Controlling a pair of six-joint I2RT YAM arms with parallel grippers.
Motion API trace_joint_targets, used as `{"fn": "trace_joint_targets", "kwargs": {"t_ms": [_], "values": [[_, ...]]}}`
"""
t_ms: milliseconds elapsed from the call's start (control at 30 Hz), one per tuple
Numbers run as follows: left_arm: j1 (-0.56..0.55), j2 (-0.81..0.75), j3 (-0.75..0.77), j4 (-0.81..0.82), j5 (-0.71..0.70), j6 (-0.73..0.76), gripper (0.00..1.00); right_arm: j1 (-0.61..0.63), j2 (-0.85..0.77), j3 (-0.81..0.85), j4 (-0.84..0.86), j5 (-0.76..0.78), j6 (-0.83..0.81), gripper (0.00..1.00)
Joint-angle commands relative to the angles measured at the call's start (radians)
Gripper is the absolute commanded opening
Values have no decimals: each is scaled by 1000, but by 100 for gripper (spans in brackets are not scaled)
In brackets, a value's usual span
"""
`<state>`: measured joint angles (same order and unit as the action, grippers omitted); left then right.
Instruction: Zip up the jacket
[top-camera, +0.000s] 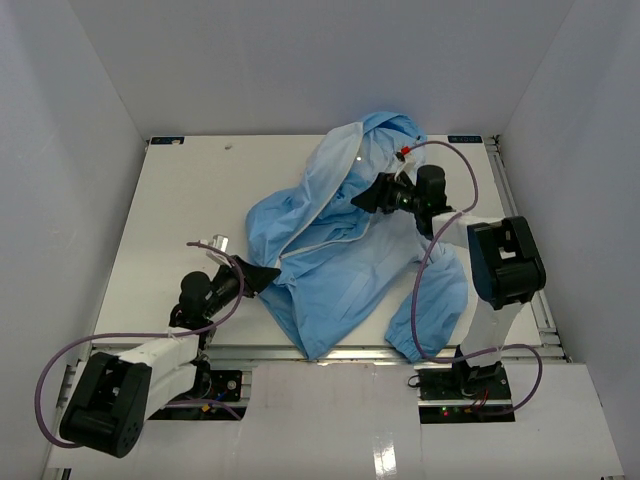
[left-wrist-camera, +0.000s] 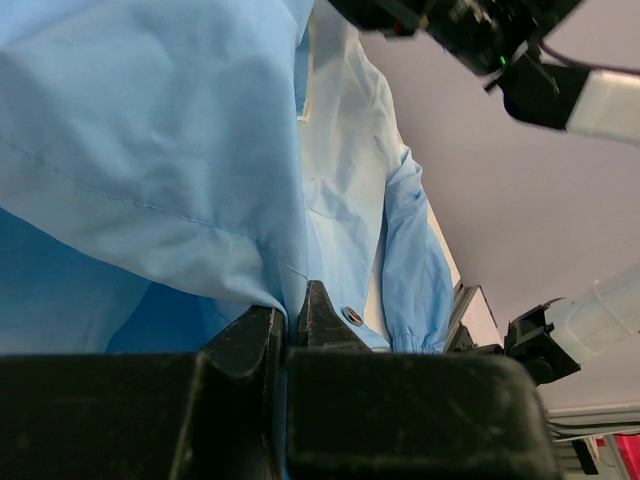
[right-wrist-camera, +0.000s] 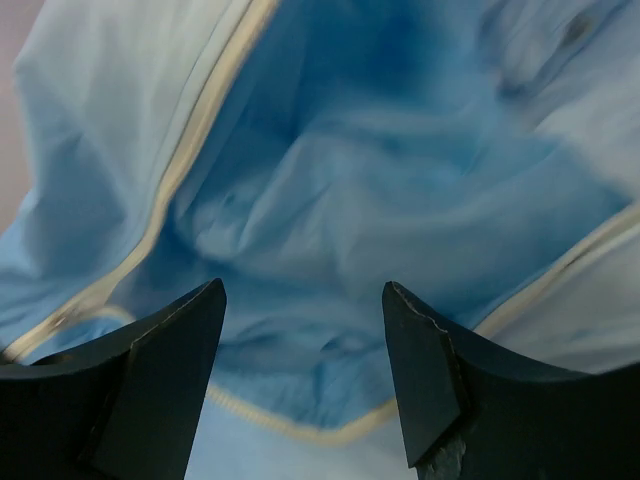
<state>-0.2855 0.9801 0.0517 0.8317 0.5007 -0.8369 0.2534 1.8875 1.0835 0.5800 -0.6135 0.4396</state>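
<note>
The light blue hooded jacket (top-camera: 340, 250) lies crumpled in the middle of the white table, hood at the back, a sleeve hanging toward the front right. My left gripper (top-camera: 268, 273) is at the jacket's lower left hem, shut on a fold of its fabric (left-wrist-camera: 230, 200), with a snap stud beside the fingertips (left-wrist-camera: 318, 310). My right gripper (top-camera: 362, 200) is open just above the upper front of the jacket. In the right wrist view it (right-wrist-camera: 305, 300) hovers over blue fabric (right-wrist-camera: 350, 180), with the pale zipper strip (right-wrist-camera: 190, 150) curving around it.
The white table (top-camera: 180, 200) has raised edges and white walls around it. A small shiny camera mount sits left of the jacket on my left gripper. The right arm's cable loops over the jacket's right sleeve (top-camera: 430, 310).
</note>
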Motion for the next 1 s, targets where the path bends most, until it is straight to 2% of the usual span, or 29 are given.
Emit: {"fn": "trace_joint_targets", "kwargs": {"t_ms": [0, 133, 200, 300, 533, 900, 967], "values": [[-3, 32, -163, -34, -4, -8, 3, 73, -169, -199, 276, -140, 56, 69], [-4, 30, -138, -140, -42, 13, 33, 192, -224, -296, 383, -159, 16, 63], [-3, 3, -152, -133, -63, 8, 43, 300, -223, -307, 382, -125, -11, 61], [-3, -50, -154, -134, -96, 6, 54, 386, -199, -316, 386, -87, -31, 57], [-3, -58, -135, -95, -117, -19, 57, 532, -132, -349, 387, 72, -80, 51], [-3, 200, -128, 104, -70, -31, 52, 683, 24, -329, 401, 148, -124, 48], [-3, 237, -128, 145, -61, -28, 48, 693, 30, -329, 385, 163, -143, 49]]}}
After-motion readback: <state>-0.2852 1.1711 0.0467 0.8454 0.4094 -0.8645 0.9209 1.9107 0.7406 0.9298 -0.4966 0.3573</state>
